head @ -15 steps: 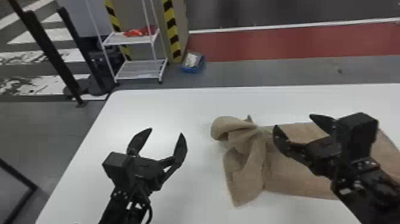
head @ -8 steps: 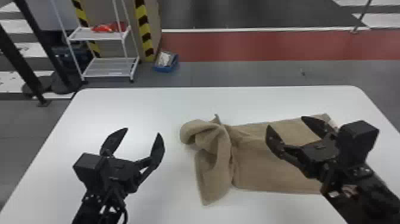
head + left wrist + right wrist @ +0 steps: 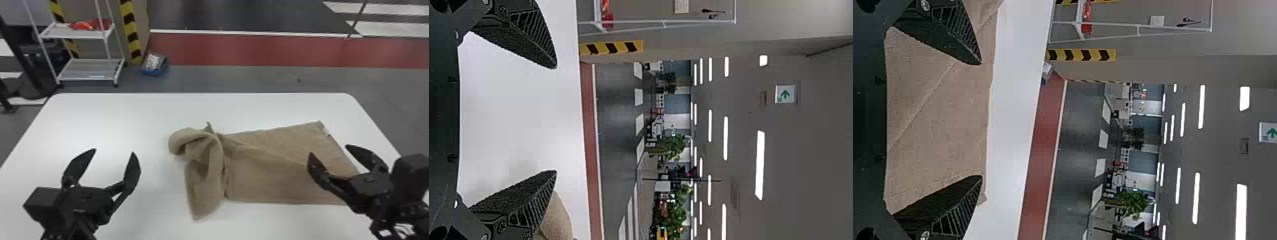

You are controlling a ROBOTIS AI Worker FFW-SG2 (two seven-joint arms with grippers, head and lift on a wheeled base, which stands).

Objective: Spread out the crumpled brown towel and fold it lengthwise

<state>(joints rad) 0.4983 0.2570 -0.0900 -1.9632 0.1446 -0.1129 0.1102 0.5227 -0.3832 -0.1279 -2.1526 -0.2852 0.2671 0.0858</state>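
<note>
Black left tool and right tool, fingers spread wide, above the white table.

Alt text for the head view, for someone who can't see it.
Brown towel on a white table, its left end bunched, the rest spread fairly flat; open left gripper beside it, open right gripper over its right part.

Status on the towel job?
Looks done: the right part of the brown towel lies mostly flat, lightly creased. In hand: nothing; left gripper and right gripper are open and empty. Remaining: spread the bunched left end, then, by the look of it, fold lengthwise.
</note>
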